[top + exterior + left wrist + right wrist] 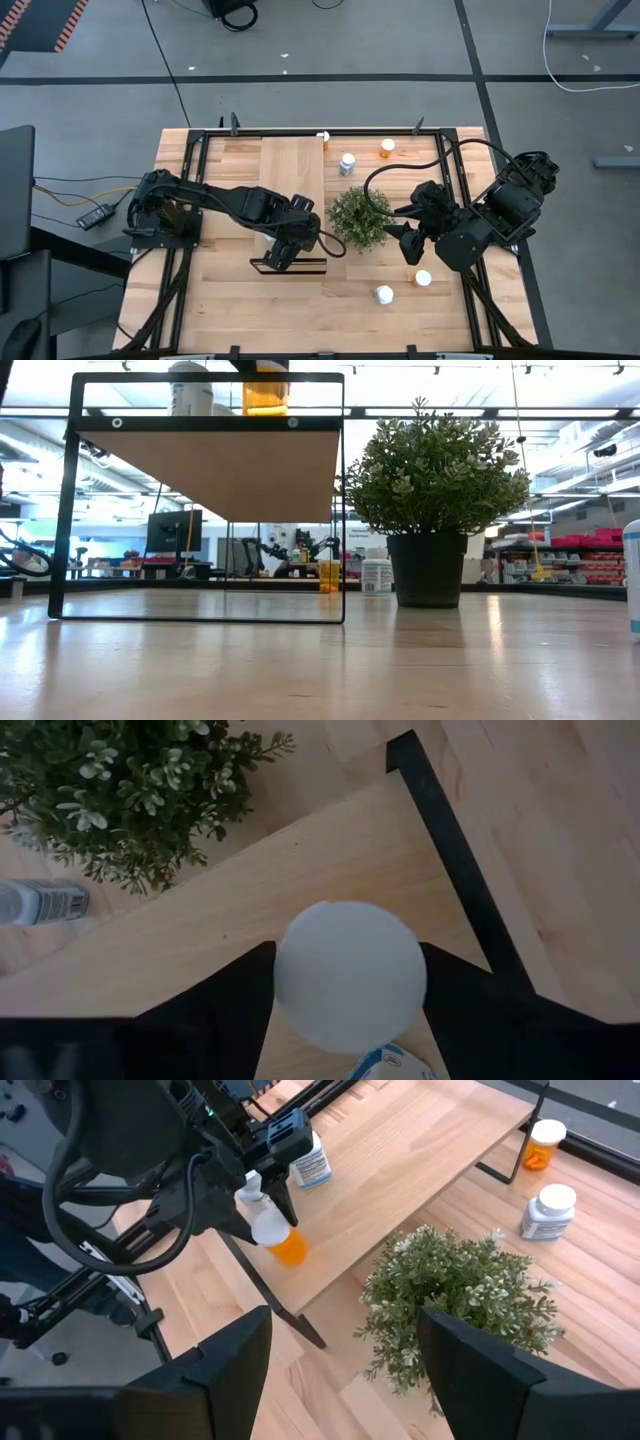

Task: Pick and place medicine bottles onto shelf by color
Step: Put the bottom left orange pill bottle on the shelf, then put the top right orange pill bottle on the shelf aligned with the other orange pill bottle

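The shelf [292, 185] stands on the table's middle left. My left gripper [283, 250] is over its near end, shut on an orange medicine bottle [287, 1245], which also shows in the low view [265, 392]. A white bottle [312, 1165] stands on the shelf beside it. My right gripper [345, 1370] is open and empty, right of the plant [358, 218]. One white bottle [347, 163] and two orange bottles [387, 148] stand on the table at the far side. One orange bottle [423, 278] and one white bottle [384, 294] stand near the front. My left gripper pinches the orange bottle's white cap [350, 975] between its two fingers [225, 1010], coming from above and pointing down. The bottle hangs roughly upright below the fingers, its base at the level of the shelf top [265, 415]; whether it rests there, I cannot tell.
The bushy potted plant stands just right of the shelf, between the two arms. Black frame rails [455, 150] run along the table's sides and far edge. Bare tabletop lies in front of the shelf and plant [340, 300].
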`<move>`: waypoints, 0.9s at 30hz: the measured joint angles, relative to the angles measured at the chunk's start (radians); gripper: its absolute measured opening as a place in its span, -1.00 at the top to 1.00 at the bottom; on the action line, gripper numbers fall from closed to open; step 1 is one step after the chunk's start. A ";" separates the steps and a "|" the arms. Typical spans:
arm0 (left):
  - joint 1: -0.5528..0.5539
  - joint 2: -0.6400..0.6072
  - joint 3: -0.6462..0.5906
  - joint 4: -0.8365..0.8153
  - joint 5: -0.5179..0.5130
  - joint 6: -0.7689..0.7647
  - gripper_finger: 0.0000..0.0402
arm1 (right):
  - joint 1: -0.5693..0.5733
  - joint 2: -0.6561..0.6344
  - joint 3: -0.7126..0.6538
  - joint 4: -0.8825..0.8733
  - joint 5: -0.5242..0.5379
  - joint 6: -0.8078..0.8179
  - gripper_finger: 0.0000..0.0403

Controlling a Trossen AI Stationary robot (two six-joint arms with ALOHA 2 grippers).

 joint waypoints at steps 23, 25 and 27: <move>0.001 -0.005 0.158 -0.032 -0.091 -0.018 -0.36 | -0.014 0.000 0.000 0.000 -0.012 -0.019 -0.27; 0.000 -0.004 0.177 -0.071 -0.104 -0.030 -0.36 | -0.016 0.000 0.000 -0.001 -0.014 -0.022 -0.27; -0.002 -0.004 0.207 -0.109 -0.135 -0.050 -0.36 | -0.020 0.000 0.000 -0.008 -0.016 -0.017 -0.27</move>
